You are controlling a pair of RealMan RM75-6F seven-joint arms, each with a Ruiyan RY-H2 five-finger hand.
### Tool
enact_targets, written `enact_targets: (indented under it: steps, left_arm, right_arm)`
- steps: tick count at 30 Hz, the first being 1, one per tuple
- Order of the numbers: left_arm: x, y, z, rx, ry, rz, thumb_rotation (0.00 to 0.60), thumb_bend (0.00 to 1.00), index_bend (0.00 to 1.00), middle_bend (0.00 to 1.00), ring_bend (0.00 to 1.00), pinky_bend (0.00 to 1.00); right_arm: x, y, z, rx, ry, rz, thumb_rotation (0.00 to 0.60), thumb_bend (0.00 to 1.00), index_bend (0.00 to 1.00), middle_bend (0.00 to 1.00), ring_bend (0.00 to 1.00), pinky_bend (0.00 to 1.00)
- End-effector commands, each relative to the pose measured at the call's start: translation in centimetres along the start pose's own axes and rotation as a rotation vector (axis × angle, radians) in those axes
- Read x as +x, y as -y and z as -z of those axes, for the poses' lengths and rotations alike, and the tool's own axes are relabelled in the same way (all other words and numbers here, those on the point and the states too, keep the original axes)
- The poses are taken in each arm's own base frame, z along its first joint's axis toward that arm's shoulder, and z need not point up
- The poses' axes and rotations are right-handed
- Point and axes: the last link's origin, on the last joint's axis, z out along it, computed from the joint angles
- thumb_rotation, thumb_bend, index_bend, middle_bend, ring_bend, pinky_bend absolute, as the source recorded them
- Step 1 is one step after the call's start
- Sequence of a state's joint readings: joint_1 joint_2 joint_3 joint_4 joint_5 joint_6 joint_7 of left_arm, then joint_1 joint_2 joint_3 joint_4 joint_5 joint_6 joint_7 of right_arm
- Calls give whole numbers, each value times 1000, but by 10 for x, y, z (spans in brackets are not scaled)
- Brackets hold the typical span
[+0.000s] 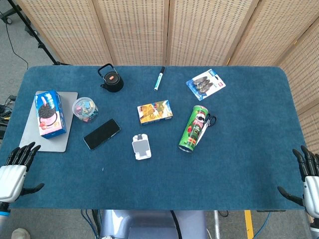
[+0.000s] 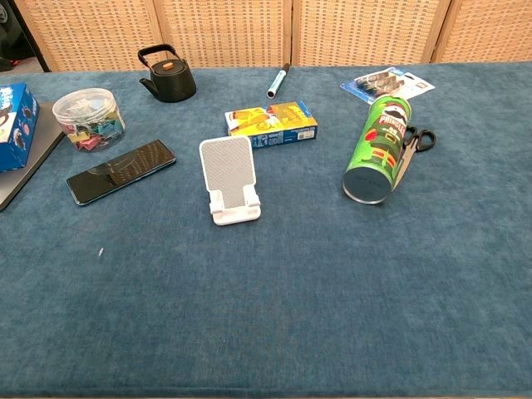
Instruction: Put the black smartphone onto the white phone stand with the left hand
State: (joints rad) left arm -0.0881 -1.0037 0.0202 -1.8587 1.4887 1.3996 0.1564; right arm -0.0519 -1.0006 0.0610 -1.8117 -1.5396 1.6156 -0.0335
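The black smartphone lies flat on the blue cloth, left of centre. Just right of it stands the white phone stand, nothing on it. My left hand hovers at the table's near left corner, fingers spread and holding nothing, well short of the phone. My right hand sits at the near right corner, also spread and holding nothing. Neither hand shows in the chest view.
Around the phone: a tub of clips, a blue cookie box on a grey pad, a black teapot. Further right lie a marker, a yellow-blue box, a green chips can with scissors, and a blister pack.
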Motion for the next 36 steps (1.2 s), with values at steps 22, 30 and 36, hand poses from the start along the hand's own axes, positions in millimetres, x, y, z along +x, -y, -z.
enact_targets:
  steps: [22,30,36]
  left_arm:
    - [-41,-23,-78,-63,363,283,600,0,0,0,0,36]
    - [-50,-32,-128,-70,374,392,600,0,0,0,0,36]
    - [-61,-35,-149,-42,366,458,600,0,0,0,0,36]
  right_arm:
    - [6,-2,1,-9,-10,-27,600,0,0,0,0,0]
    - [5,-2,-2,-13,-4,-32,600,0,0,0,0,0]
    - [6,-5,-3,-22,-1,-35,600,0,0,0,0,0]
